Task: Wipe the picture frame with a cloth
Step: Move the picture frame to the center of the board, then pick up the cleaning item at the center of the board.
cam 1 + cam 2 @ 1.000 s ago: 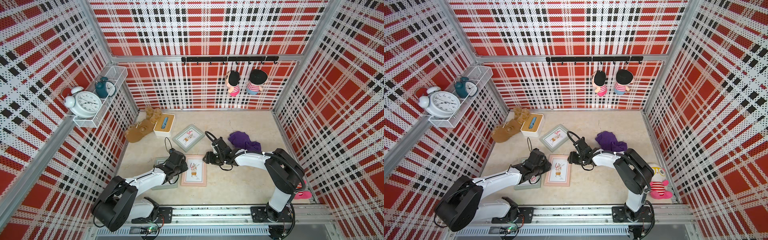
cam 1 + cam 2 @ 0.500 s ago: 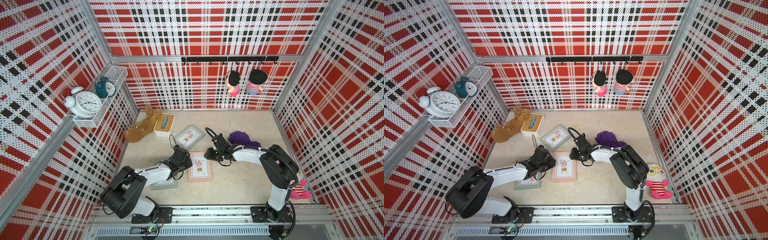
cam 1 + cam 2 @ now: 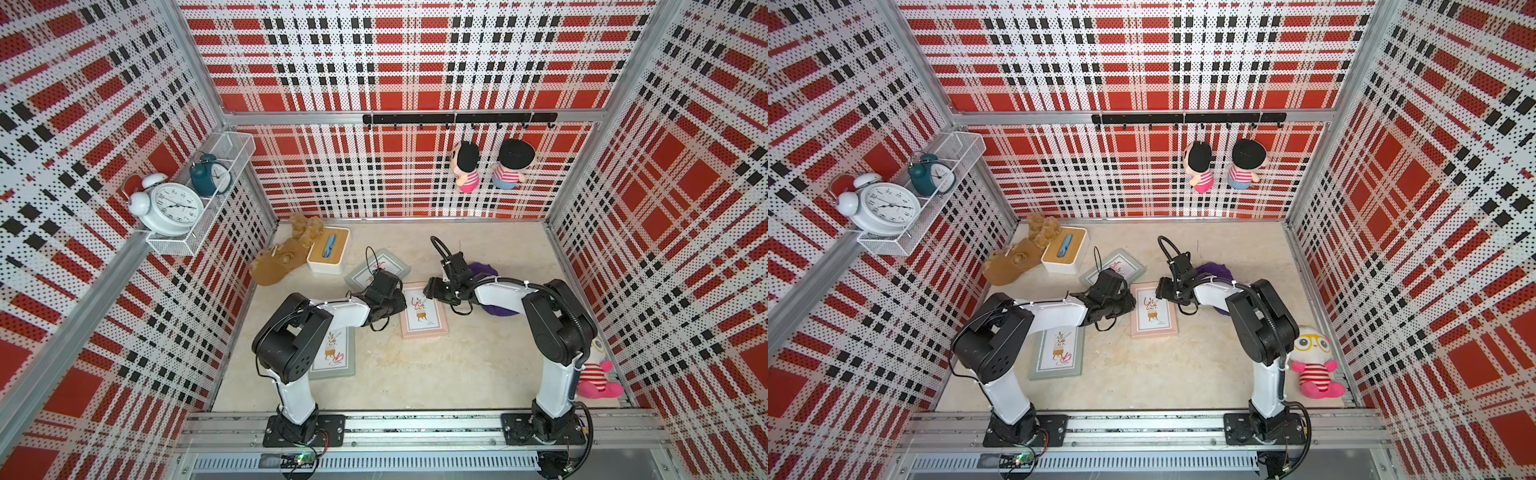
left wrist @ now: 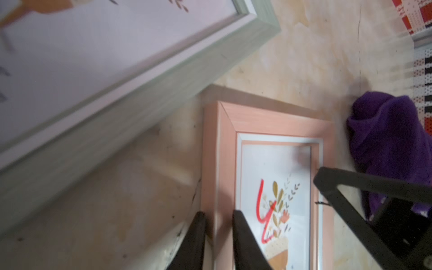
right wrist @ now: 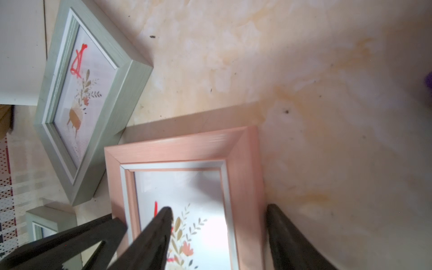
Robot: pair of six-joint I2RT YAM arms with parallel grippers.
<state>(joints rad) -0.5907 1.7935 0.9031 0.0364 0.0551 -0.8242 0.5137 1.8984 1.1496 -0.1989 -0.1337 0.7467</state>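
A pink picture frame (image 3: 423,309) (image 3: 1152,309) lies flat mid-table. My left gripper (image 3: 401,306) (image 4: 217,214) is at its left side, its two fingers clamped on either side of the pink rail. At the frame's far right corner my right gripper (image 3: 428,291) (image 5: 217,208) stands open astride the right rail. One of its fingers is over the glass, the other outside the rail above the table. The purple cloth (image 3: 484,270) (image 4: 385,131) lies bunched just right of the frame, partly under my right arm; neither gripper holds it.
Two green frames lie nearby, one behind the left gripper (image 3: 376,270) and one under the left arm (image 3: 334,353). A tissue box (image 3: 330,249) and a brown plush (image 3: 282,262) sit back left. A pink doll (image 3: 594,374) leans by the right wall.
The pink frame has slid to the right and towards the back, with my left gripper on its edge. My right gripper's jaws have spread wider at the frame's right rail.
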